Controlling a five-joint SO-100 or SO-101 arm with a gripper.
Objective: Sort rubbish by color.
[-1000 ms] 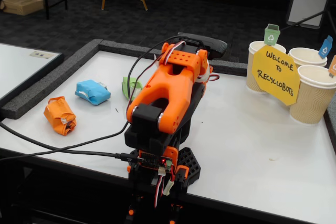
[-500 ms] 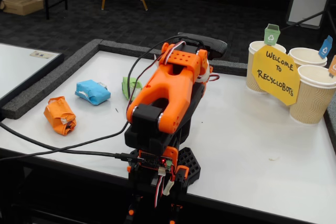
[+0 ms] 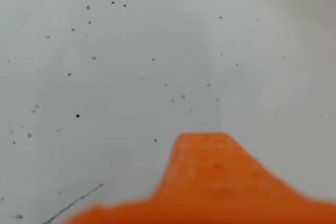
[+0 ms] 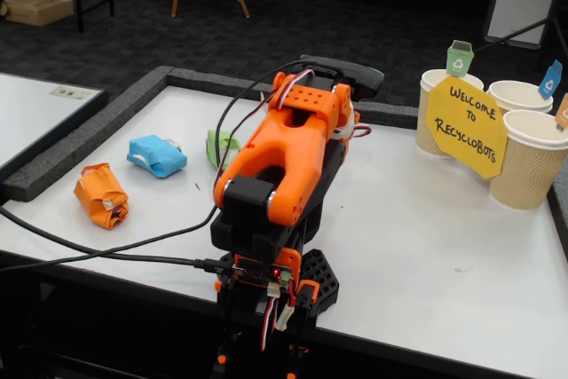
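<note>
Claw (image 3: pixel 202 179): in the wrist view only one blurred orange finger shows, hanging over bare, speckled white table (image 3: pixel 131 51). Nothing lies under it. In the fixed view the folded arm (image 4: pixel 280 161) hides the claw altogether, so whether it is released or clenched I cannot tell.

Landmark: the arm, folded low over its base at the near edge of the table.

Rubbish, all on the table left of the arm in the fixed view:
- green wad (image 4: pixel 220 146), nearest, partly hidden behind the arm's black cable.
- blue wad (image 4: pixel 157 154), further left, apart from the green one.
- orange wad (image 4: pixel 101 194), furthest left and nearer the front edge, well apart from the arm.

Right of the arm, at the far corner: three beige paper cups (image 4: pixel 531 161) with small coloured flags, and a yellow sign (image 4: pixel 466 125) leaning in front of them.

Handling, my judgement: crumpled paper bound with tape should be light and soft, giving under the fingers, with the tape a little slick. Not fragile. Best taken across the narrow middle of a wad with the fingers wide, squeezing until the paper firms up; a grip on a loose corner would likely slip or tear free.

Against the pictures from a second and half a second ago: no visible difference. Arm, wads, cups and sign sit in the same places. Sorting not yet begun.
</note>
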